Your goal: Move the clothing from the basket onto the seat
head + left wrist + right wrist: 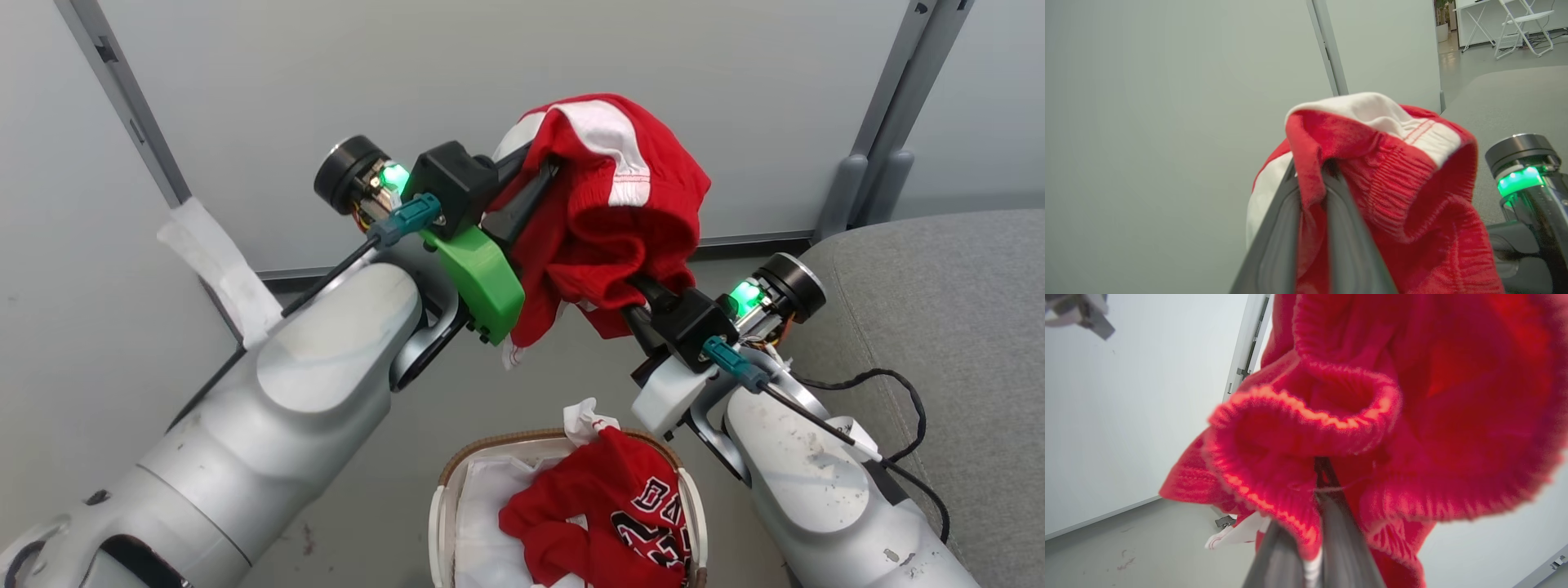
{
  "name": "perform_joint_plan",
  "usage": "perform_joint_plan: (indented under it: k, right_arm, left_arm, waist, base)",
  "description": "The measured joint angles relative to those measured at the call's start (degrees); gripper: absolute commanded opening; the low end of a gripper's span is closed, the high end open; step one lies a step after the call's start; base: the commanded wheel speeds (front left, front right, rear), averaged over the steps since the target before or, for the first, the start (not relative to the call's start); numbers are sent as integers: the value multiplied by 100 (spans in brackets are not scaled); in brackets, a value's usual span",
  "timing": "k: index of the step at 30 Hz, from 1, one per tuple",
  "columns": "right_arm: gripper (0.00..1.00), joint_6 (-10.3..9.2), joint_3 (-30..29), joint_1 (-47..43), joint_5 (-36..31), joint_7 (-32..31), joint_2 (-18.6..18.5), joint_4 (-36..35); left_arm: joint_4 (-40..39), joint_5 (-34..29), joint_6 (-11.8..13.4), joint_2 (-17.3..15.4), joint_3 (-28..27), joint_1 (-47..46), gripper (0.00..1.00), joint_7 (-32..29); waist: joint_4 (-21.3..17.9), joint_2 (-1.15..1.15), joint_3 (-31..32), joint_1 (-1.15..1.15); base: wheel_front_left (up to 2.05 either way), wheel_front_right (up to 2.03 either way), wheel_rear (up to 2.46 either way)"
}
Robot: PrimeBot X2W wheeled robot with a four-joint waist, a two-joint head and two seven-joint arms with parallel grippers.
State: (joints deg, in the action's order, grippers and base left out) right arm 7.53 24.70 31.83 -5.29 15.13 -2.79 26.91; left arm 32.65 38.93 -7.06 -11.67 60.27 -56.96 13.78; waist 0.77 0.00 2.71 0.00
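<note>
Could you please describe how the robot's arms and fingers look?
The left forearm and right forearm are rounded silver-grey shells, the right scuffed. Each wrist has a black block, green light and teal connector with black cable. A green bracket sits on the left wrist, a white bracket on the right. Fingers are long, dark grey.

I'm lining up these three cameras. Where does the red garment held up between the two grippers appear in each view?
Head view: the red garment, upper centre, above the basket.
Left wrist view: centre to lower right, pinched in the left gripper.
Right wrist view: centre and right, close and blurred, over the right gripper.
Shared landmark: the pale wall behind it, with a grey post.
</note>
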Motion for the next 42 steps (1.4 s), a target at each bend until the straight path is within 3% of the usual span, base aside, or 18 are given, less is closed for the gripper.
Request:
perform_joint_plan:
  k: [1,11,19,31,42]
  right_arm:
    - [0,0,-19,-20,31,0,1,-46]
    - [0,0,-466,-159,180,0,1,-467]
    - [0,0,-870,-219,109,0,1,-577]
    - [0,0,-1161,-296,25,0,-1,-623]
    - [0,0,-1601,-142,-162,0,-1,-694]
  left_arm:
    - [26,34,5,11,-19,77,100,27]
    - [100,190,80,221,-327,1144,100,118]
    - [-286,-193,124,305,-1060,2208,100,126]
    - [-734,-853,0,413,-2020,3168,100,135]
    - [-883,-1230,-26,639,-2285,3522,100,135]
  waist:
    - [-6,0,-4,0]
    - [-60,0,-92,0]
    - [-76,0,-179,0]
    - [-124,0,-274,0]
    - [-682,0,-403,0]
  base:
    - [0,0,0]
    - [0,0,0]
    - [0,0,0]
    - [0,0,0]
    - [0,0,0]
